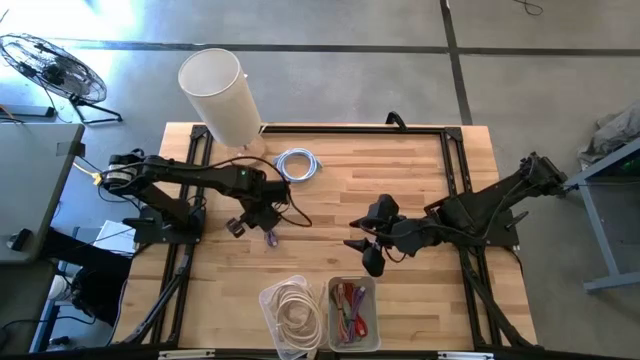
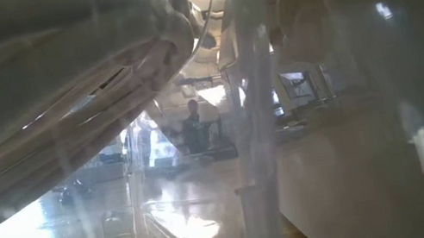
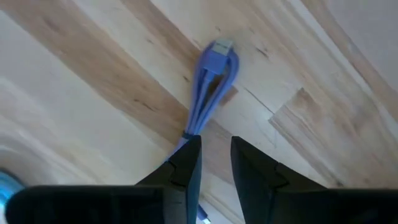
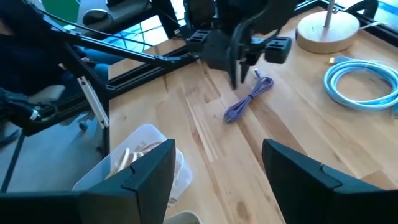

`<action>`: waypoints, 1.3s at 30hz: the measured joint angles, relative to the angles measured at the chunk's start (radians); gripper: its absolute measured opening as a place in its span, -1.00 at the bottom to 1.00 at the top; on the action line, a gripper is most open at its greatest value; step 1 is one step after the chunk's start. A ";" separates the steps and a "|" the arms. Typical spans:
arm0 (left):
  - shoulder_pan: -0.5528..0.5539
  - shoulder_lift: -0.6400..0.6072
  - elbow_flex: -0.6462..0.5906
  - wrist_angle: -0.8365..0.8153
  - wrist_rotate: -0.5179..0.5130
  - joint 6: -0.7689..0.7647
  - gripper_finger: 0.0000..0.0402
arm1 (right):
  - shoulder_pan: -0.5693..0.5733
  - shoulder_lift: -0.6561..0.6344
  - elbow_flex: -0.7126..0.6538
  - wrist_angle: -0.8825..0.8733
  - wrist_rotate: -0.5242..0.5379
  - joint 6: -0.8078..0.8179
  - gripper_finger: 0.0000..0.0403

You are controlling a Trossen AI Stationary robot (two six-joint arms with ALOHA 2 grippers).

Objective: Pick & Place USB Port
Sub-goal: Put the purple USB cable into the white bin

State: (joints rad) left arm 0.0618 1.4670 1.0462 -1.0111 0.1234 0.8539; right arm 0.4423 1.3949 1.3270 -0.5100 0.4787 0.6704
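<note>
Wooden desk [image 1: 420, 170]: my left tool [image 3: 214, 165] poised at purple USB cable [image 3: 210, 93], narrowly parted, grasping nothing. Right tool [image 4: 217, 165] released, waiting mid-desk. Pick step; next descend, clench.

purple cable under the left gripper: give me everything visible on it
The purple cable is a short, thin, bluish-purple lead folded into a tight elongated bundle, rubbery-looking, with a small silver-grey plug at one end. It lies flat on the bare wooden table, clear of the coiled blue cable and the bins. The left gripper sits right over its other end, fingers narrowly apart; the strands run in beside one finger. It is not pinched.
</note>
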 joint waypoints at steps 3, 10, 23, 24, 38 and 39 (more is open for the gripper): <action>0.020 0.000 0.000 0.035 0.000 -0.040 -0.51 | 0.000 0.000 0.000 0.004 -0.005 0.001 0.15; 0.043 0.000 0.000 0.025 -0.005 -0.077 -0.09 | 0.003 0.000 0.000 0.019 -0.004 0.029 0.15; 0.041 0.027 -0.009 0.022 -0.002 0.129 0.18 | 0.003 0.000 0.000 0.109 -0.006 0.037 0.15; 0.041 0.032 -0.016 0.039 -0.001 0.144 0.18 | 0.003 0.000 0.000 0.117 -0.011 0.037 0.15; 0.043 0.059 -0.256 0.319 -0.122 0.220 0.18 | 0.017 0.000 0.000 0.145 -0.008 0.028 0.15; 0.043 0.059 -0.265 0.342 -0.130 0.219 0.18 | 0.017 0.000 0.000 0.146 -0.008 0.028 0.15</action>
State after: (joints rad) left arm 0.1043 1.5261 0.7817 -0.6688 -0.0070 1.0731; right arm 0.4591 1.3949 1.3269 -0.3635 0.4711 0.6987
